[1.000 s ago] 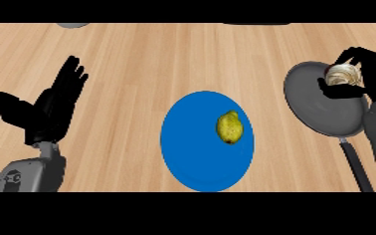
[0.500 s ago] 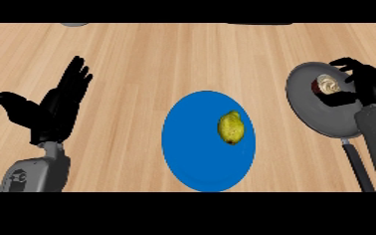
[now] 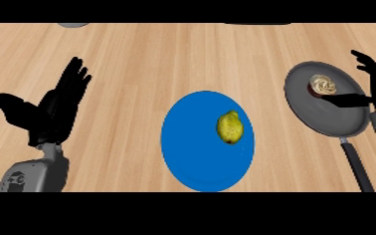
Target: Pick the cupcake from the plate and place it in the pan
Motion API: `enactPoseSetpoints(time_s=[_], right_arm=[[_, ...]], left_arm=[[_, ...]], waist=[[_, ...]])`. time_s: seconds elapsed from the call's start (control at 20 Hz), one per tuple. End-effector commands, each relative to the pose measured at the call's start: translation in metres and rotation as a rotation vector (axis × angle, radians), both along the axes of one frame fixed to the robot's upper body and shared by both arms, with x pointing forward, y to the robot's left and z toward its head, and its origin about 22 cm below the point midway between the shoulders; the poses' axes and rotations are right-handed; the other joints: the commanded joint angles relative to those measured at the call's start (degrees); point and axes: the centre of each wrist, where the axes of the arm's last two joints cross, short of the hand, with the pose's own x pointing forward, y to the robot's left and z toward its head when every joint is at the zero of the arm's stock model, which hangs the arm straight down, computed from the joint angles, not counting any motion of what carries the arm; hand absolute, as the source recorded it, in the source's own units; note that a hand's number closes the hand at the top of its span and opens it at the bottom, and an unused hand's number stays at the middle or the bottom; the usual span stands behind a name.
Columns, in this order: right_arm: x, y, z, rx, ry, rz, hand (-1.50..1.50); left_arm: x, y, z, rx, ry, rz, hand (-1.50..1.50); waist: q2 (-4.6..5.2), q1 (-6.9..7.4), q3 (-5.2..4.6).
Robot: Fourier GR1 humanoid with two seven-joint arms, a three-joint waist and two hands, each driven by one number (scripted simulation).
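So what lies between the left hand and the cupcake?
Head view: the blue plate holding a pear, between left hand and cupcake.

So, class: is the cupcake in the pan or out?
In. The cupcake sits on the pan floor, with the right hand's thumb still at its edge.

Bare counter (image 3: 147,59) btwn left hand (image 3: 55,107) and plate (image 3: 208,140): you can pass there. Pear (image 3: 230,127) occupies plate's right half. At right, pan (image 3: 327,107) w/ cupcake (image 3: 322,85) and right hand (image 3: 363,82) over its rim block passage.
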Motion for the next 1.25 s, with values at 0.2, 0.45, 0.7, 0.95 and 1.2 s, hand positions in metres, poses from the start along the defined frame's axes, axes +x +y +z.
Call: enactPoseSetpoints(time_s=[0.2,0.45,0.7,0.95,1.2], right_arm=[[-0.049,-0.069,0.008,0.369,-0.208,-0.030,-1.50],[-0.099,-0.127,0.032,0.480,-0.254,0.045,-1.50],[-0.162,-0.156,0.018,0.562,-0.239,0.143,-1.50],[-0.189,-0.157,-0.001,0.527,-0.274,0.110,-1.50],[-0.184,-0.153,-0.001,0.515,-0.237,0.116,-1.50]], left_arm=[[0.000,0.002,-0.002,0.000,0.016,0.027,0.00],[-0.001,0.009,-0.006,-0.001,0.003,0.019,0.00],[-0.001,0.004,-0.001,-0.008,0.013,0.033,0.00],[0.004,0.011,0.002,0.000,0.003,0.028,0.00],[-0.006,0.005,0.008,-0.001,-0.010,0.023,0.00]], waist=[[-0.24,-1.43,0.00],[-0.27,-1.57,-0.04],[-0.30,-1.32,0.00],[-0.26,-1.06,-0.02],[-0.45,-1.01,-0.10]])
